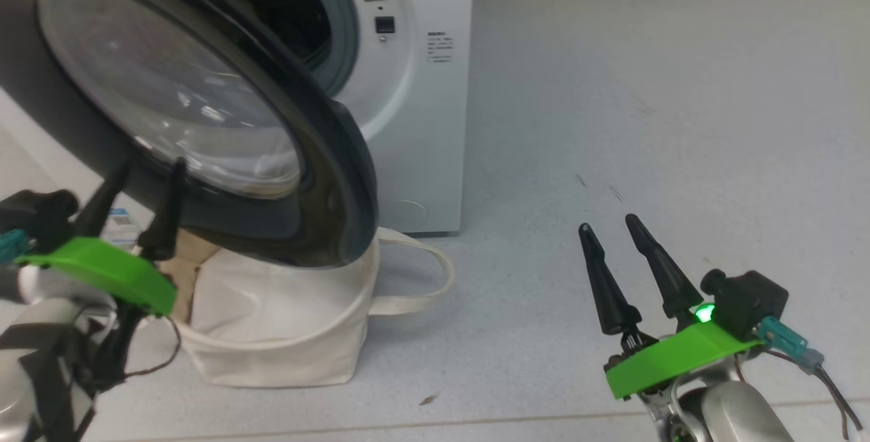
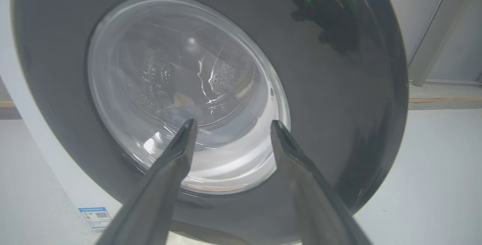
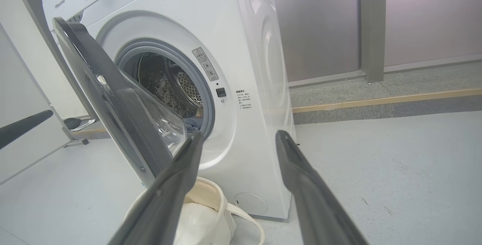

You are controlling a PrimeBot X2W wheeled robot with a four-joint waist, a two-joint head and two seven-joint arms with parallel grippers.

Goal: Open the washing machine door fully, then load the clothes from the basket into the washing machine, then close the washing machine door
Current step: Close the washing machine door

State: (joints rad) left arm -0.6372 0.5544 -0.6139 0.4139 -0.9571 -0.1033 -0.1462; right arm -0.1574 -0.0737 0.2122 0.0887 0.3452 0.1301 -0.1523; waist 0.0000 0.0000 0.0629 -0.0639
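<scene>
Washing machine [image 1: 414,122]: it stands on the floor toward the far left. Its mouth is uncovered, showing the grey gasket and the steel drum.

Washing machine door [image 1: 326,156]: it is hinged on the machine's left and stands roughly half open. Its free edge hangs over the basket.

Door heading: being round, it has no long axis. Its plane is upright. The outer face looks toward the left gripper, and the glass bowl bulges back toward the drum.

Basket [image 1: 272,353]: it sits on the floor touching or just beside the machine's front foot, under the door's low rim. One handle loops out to the right.

Clothes [image 3: 192,123]: a fold of blue fabric lies at the drum's low lip. A beige piece shows at the basket's left rim, and I cannot tell whether it is a cloth to load.

Left gripper [image 1: 153,164]: the fingers are apart and empty. The tips are at the low part of the door's outer face, and whether they touch it I cannot tell.

Right gripper [image 1: 607,223]: the fingers are apart and empty. It hangs over bare floor, well to the right of the machine.

Step in hand: this is probably finishing opening the door.

Doing it well:
- Push on the inner side of the black rim rather than the glass.
- Push near the free edge, where leverage is best.
- Follow the hinge's arc.
- Check that the way into the drum is clear.
- Let go once the door stays open.
</scene>
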